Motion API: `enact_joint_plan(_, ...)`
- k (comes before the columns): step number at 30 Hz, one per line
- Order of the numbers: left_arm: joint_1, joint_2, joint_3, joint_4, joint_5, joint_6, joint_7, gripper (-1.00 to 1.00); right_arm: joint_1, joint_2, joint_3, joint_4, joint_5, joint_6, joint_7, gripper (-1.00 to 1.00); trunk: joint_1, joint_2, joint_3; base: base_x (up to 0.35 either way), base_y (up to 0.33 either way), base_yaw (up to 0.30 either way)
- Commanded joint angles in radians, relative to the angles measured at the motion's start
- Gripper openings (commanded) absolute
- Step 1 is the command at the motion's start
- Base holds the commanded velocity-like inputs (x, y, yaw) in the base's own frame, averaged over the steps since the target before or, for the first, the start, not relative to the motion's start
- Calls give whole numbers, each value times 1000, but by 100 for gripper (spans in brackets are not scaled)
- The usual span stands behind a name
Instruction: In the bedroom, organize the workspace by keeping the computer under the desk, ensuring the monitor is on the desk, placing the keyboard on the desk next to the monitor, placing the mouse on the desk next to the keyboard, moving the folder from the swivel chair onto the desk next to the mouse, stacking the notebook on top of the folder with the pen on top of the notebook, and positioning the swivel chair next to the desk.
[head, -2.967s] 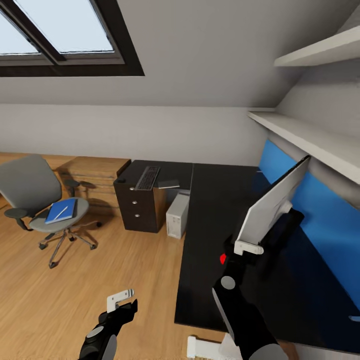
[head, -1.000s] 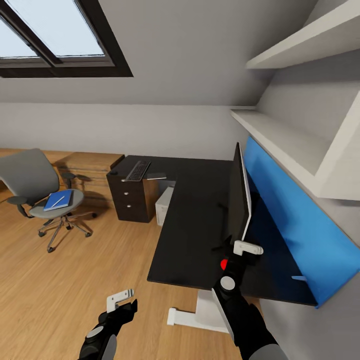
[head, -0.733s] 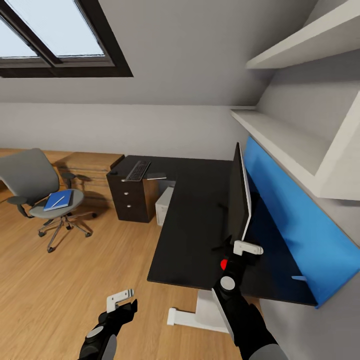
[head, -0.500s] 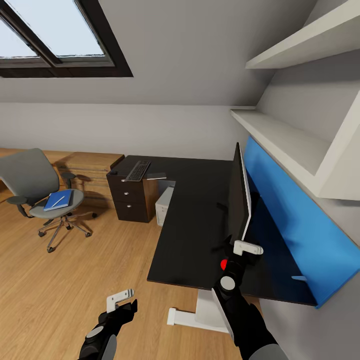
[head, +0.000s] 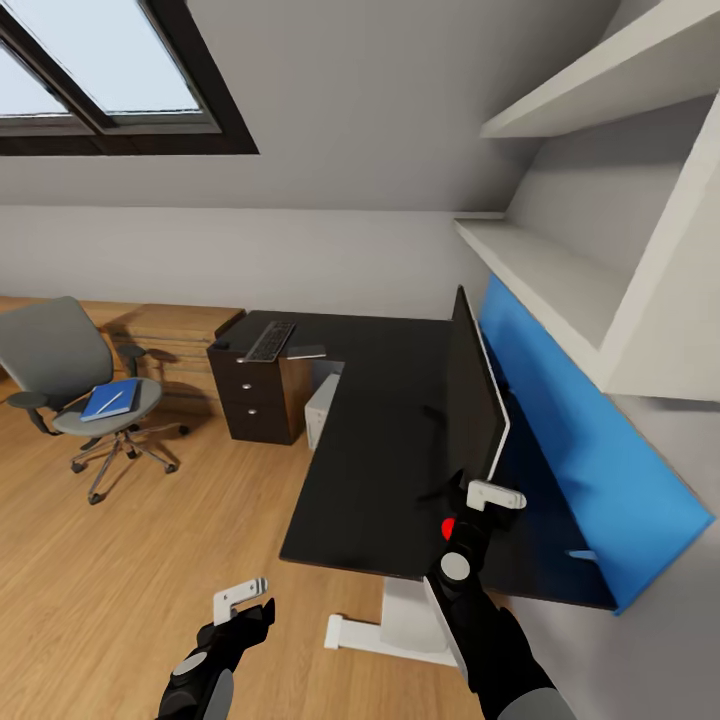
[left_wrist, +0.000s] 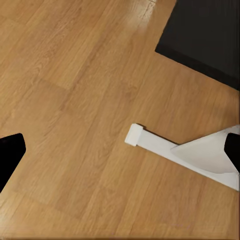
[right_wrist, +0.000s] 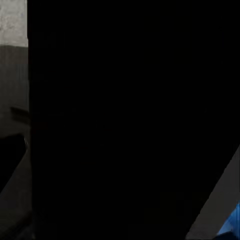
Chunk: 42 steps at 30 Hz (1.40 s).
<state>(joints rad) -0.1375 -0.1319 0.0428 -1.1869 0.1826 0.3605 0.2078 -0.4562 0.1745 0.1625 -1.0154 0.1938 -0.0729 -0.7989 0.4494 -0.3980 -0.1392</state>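
Bright skylight daylight, soft shadows, right wrist view dark.

Head view high, facing the desk corner, left wrist view looking down at its white leg, right wrist view pressed against the monitor

We see the monitor standing upright on the desk. The keyboard lies at the desk's far end; the computer sits beneath the desk. The folder lies on the swivel chair, well apart from the desk.
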Motion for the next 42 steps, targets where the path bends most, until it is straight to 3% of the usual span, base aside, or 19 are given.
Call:
enact_joint_plan(1, -1, 0, 1, -2, 11, 5, 5, 100, -1, 0, 0, 1, -2, -3, -5, 100, 1, -2, -2, -24, -177, 0)
enact_joint_plan(20, -1, 0, 2, -2, 11, 5, 5, 100, -1, 0, 0, 3, -2, -2, -4, 100, 1, -2, -2, -12, -56, 0)
enact_joint_plan(42, -1, 0, 2, -2, 11, 5, 5, 100, -1, 0, 3, 27, -2, -18, 1, 100, 1, -2, -2, -320, 0, 0)
